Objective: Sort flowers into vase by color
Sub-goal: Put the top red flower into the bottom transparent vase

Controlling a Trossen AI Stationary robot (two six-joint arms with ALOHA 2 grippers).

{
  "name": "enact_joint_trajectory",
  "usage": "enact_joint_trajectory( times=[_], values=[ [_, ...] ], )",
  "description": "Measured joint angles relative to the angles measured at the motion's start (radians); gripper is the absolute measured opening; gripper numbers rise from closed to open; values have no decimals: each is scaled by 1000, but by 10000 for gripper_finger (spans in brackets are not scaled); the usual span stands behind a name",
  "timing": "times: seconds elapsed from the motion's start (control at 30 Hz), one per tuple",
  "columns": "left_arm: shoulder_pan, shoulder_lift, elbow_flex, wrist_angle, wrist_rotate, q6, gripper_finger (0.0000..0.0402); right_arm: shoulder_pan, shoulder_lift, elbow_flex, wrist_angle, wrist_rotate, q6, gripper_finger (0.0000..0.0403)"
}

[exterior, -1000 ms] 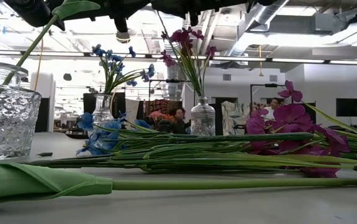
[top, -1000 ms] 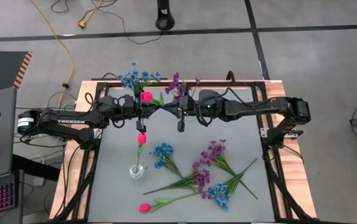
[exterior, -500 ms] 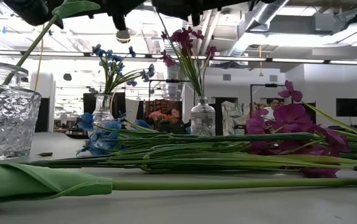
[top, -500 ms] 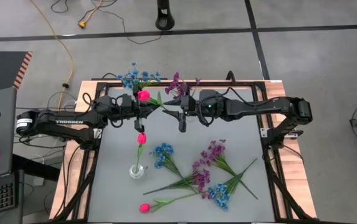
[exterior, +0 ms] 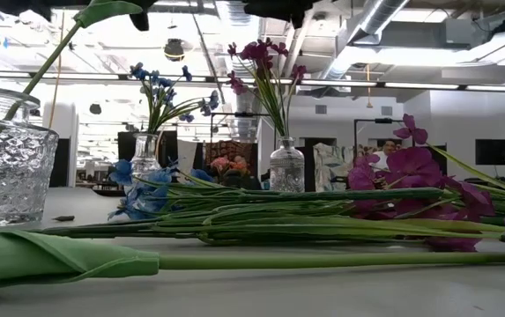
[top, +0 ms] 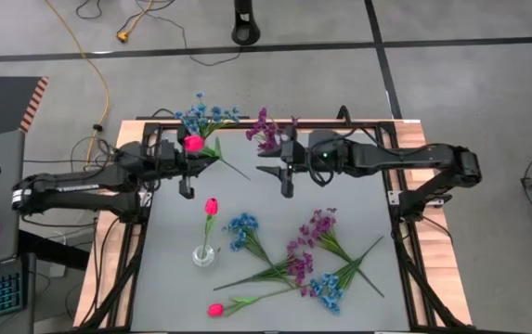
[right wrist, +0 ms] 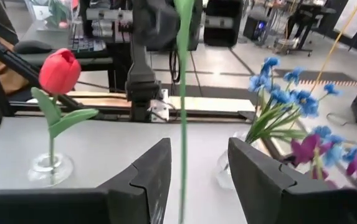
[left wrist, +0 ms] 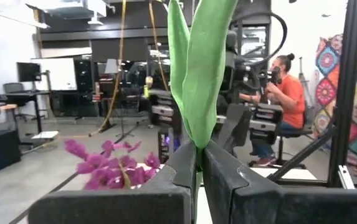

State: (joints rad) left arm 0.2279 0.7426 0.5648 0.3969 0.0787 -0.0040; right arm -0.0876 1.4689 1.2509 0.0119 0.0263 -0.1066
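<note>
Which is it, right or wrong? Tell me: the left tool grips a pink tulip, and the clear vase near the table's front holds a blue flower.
Wrong in one respect: the clear vase holds a second pink tulip, not a blue flower, as the high view shows. The left tool does grip a pink tulip.

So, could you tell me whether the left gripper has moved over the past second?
Yes. In the high view the left gripper, shut on a pink tulip, has shifted left, away from the right gripper and toward the table's left edge.
</note>
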Motion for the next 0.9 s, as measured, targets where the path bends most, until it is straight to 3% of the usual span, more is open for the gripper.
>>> enact_joint_trajectory(
  times=[0.27,0.63,0.9],
  values=[
    [0,-201,0,-170,-75,1,4,19,-4,0,-79,0,36,184],
    [0,-431,6,-439,-80,-65,4,58,8,0,-97,0,38,184],
    [0,-482,170,-823,-56,-137,4,61,8,0,-96,0,56,184]
  ],
)
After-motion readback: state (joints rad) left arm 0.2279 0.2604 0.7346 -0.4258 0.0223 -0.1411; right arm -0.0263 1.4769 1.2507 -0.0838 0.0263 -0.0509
